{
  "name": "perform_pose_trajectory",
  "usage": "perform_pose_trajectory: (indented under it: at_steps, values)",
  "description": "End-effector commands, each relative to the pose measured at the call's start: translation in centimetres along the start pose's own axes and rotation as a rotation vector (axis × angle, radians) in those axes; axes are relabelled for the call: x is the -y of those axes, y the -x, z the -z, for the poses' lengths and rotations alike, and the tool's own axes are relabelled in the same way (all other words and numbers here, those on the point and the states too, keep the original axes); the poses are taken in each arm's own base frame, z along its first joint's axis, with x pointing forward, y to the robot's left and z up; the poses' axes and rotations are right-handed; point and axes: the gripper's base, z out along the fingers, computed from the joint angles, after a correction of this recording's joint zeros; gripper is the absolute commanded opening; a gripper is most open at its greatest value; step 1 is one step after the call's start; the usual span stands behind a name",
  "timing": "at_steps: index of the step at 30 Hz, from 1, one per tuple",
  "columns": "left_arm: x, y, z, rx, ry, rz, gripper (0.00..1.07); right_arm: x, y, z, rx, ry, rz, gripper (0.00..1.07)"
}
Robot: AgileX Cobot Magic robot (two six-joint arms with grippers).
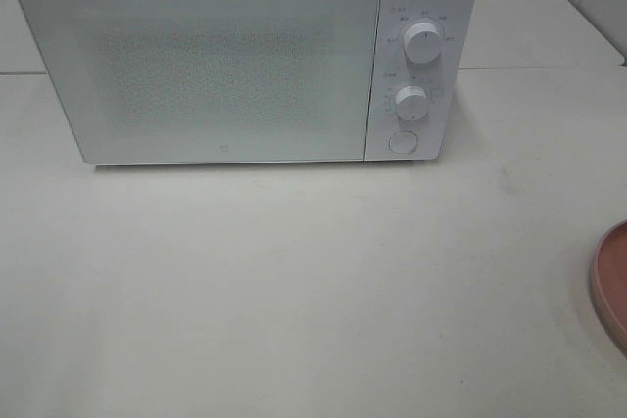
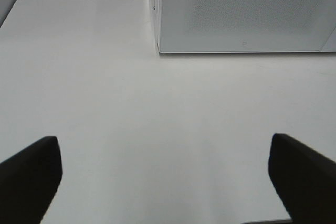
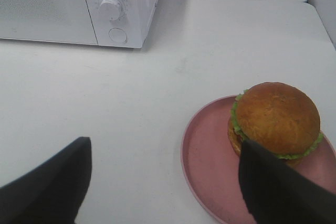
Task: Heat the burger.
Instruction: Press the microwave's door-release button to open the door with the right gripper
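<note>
Right gripper (image 3: 163, 145): two dark fingers spread wide, nothing between them but bare table and part of the plate; one finger overlaps the near edge of the plate and burger in the right wrist view, and whether it touches them cannot be told. Left gripper (image 2: 164, 140): fingers likewise spread wide and holding nothing, poised over bare table in front of the microwave's lower corner. Burger (image 3: 275, 116): golden-brown bun, green lettuce frill, sits upright on the plate, toward the side away from the microwave; not visible in the high view. Plate (image 1: 612, 286): round, pink, only a slice of its rim showing at the right edge of the high frame, lower right, well apart from the microwave. Microwave (image 1: 216, 66): white, door shut, fills the upper left and upper centre of the high frame; control panel on its right side carries an upper knob (image 1: 422, 43), a lower knob (image 1: 411, 103) and a round button (image 1: 403, 142) below them. Table (image 1: 294, 291): pale, plain surface, takes up the lower half of the high frame.
</note>
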Motion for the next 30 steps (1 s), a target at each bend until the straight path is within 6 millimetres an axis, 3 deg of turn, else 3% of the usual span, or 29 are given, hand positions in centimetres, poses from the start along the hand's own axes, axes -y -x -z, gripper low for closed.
perform_pose_trajectory:
  at_steps: [1, 16, 21, 30]
  values:
    - [0.0, 0.0, 0.2, 0.024, 0.003, 0.001, 1.00, 0.0, -0.2, 0.3, 0.037, -0.003, 0.008, 0.75]
    - [0.0, 0.0, 0.2, 0.024, 0.003, 0.001, 1.00, 0.0, 0.1, 0.4, 0.045, -0.002, 0.008, 0.75]
    - [0.0, 0.0, 0.2, 0.024, 0.003, 0.001, 1.00, -0.1, 1.7, 0.2, 0.037, -0.002, 0.009, 0.75]
    - [0.0, 0.0, 0.2, 0.024, 0.003, 0.001, 1.00, -0.3, 4.1, -2.3, 0.023, -0.001, 0.013, 0.75]
